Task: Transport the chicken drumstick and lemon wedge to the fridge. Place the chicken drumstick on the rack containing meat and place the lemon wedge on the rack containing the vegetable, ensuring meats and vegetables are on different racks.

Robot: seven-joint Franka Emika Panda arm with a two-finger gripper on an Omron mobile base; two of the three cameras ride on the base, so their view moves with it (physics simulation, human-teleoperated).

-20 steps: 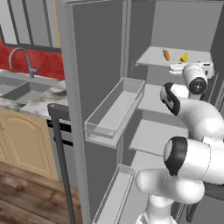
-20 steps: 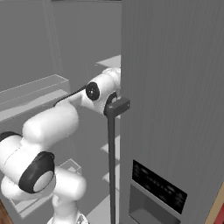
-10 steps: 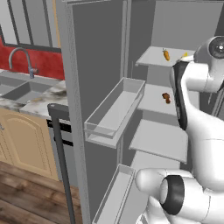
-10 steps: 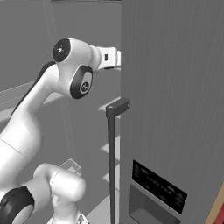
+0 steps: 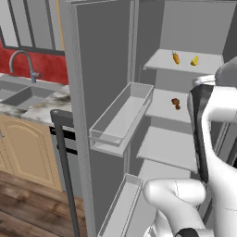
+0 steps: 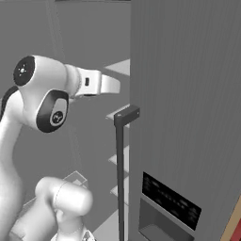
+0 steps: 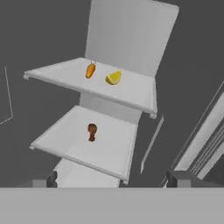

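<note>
The fridge stands open in front of me. On its top rack [image 7: 131,94] a yellow lemon wedge [image 7: 113,78] [image 5: 195,60] lies beside an orange carrot [image 7: 90,70] [image 5: 176,58]. One rack lower [image 7: 113,151] a brown chicken drumstick [image 7: 92,131] [image 5: 176,103] lies alone near the middle. My gripper [image 7: 113,179] hangs back from both racks, well short of their front edges, open with nothing between its fingertips [image 7: 47,179].
A clear door bin [image 5: 122,115] juts out on the open left door, with another bin [image 5: 118,208] below it. A bare rack [image 5: 169,148] sits under the drumstick. The right fridge door with its dark handle [image 6: 120,160] stays closed. A sink and faucet [image 5: 23,60] are far left.
My arm has lifted and drawn back from the top rack, so the hand now looks at both racks from farther out. The lemon wedge, carrot and drumstick have not moved.
</note>
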